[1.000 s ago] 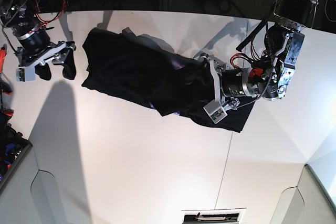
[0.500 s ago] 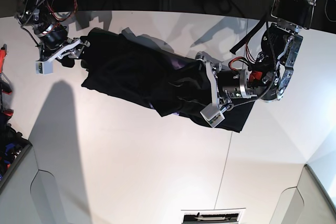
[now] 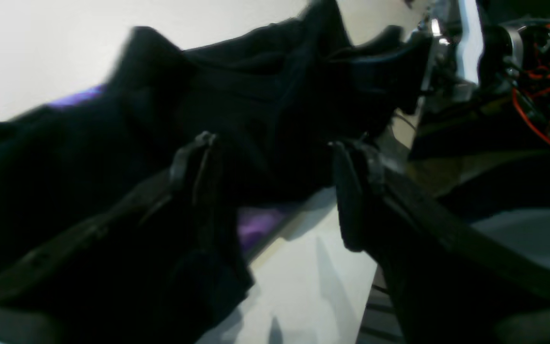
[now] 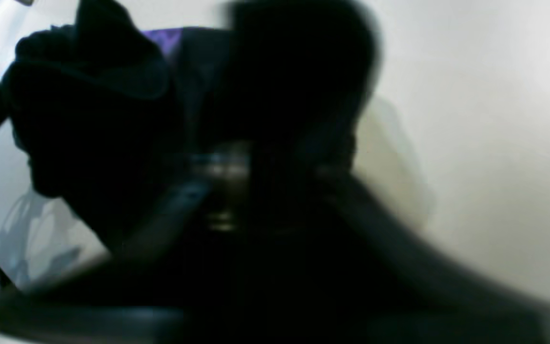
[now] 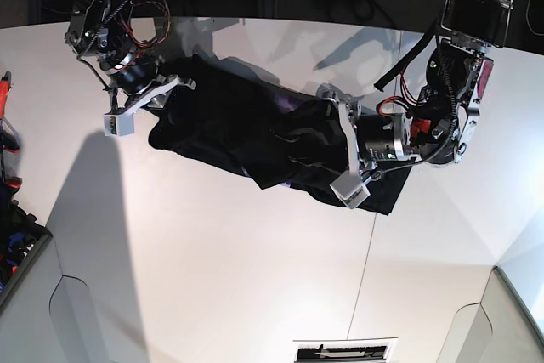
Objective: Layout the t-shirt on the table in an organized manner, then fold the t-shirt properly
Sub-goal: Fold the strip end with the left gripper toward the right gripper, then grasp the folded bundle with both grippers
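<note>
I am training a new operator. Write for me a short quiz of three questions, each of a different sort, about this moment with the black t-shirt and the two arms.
1. True or false: the t-shirt lies flat and smooth on the table.
2. Multiple choice: in the left wrist view, the left gripper has its jaws (A) spread apart over the cloth, (B) pressed together on nothing, (C) out of sight.
3. Fill in: in the base view, the right gripper is at the shirt's ____ end.

Key
1. False: it is bunched and creased, in a slanted strip.
2. A.
3. Left, at the upper-left edge of the cloth. Its wrist view is too blurred to show the jaws.
</note>
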Controlling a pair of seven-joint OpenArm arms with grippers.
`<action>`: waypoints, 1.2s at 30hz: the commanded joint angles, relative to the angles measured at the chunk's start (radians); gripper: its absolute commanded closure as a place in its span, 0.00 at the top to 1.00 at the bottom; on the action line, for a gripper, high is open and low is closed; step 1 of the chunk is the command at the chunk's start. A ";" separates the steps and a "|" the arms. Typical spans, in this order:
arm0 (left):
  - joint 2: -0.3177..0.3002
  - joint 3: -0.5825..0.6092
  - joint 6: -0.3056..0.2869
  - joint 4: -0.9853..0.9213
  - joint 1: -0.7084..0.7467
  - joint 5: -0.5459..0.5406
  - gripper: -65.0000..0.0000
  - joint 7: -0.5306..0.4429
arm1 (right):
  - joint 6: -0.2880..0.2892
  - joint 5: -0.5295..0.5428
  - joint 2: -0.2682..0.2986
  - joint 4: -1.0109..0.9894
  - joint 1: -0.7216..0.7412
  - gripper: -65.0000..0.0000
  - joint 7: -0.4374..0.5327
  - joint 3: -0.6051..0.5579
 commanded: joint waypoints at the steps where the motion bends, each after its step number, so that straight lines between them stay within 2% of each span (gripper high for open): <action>1: -0.010 -0.030 -0.005 0.021 -0.022 -0.035 0.61 -0.018 | 0.008 -0.005 0.005 0.012 0.013 0.00 0.016 0.001; 7: -0.018 -0.206 -0.005 0.086 -0.022 -0.079 0.61 0.022 | -0.003 -0.030 0.077 0.014 0.024 0.00 0.038 0.053; 12: -0.084 -0.284 -0.005 0.089 -0.021 -0.080 0.61 0.021 | -0.003 -0.019 0.175 0.014 0.024 0.00 0.038 0.194; 15: -0.114 -0.283 -0.005 0.085 -0.018 -0.079 0.61 0.021 | -0.003 0.072 0.243 0.014 0.024 0.00 0.037 0.280; 17: -0.114 -0.283 -0.005 0.067 -0.010 -0.064 0.61 0.018 | -0.002 0.170 0.280 0.017 0.024 0.00 0.025 0.327; 19: -0.115 -0.272 -0.005 0.032 0.010 -0.032 0.61 -0.016 | 0.012 0.246 0.292 0.039 0.033 0.00 -0.022 0.363; 23: -0.092 -0.228 -0.005 -0.100 0.034 0.011 0.61 -0.064 | 0.024 0.328 0.263 0.126 0.063 0.00 -0.079 0.369; 27: -0.048 -0.131 -0.005 -0.221 0.031 0.064 0.60 -0.089 | 0.026 0.326 0.175 0.227 0.107 0.00 -0.079 0.306; 31: -0.007 -0.014 -0.005 -0.266 0.031 0.159 0.60 -0.162 | 0.027 0.282 0.055 0.250 0.129 0.00 -0.074 0.173; 35: 0.045 0.038 -0.005 -0.272 0.028 0.230 0.60 -0.195 | 0.027 0.173 -0.046 0.227 0.128 0.00 -0.085 -0.004; 36: 0.061 0.039 -0.005 -0.272 0.028 0.239 0.60 -0.195 | 0.027 0.147 -0.061 0.220 0.129 0.14 -0.084 -0.051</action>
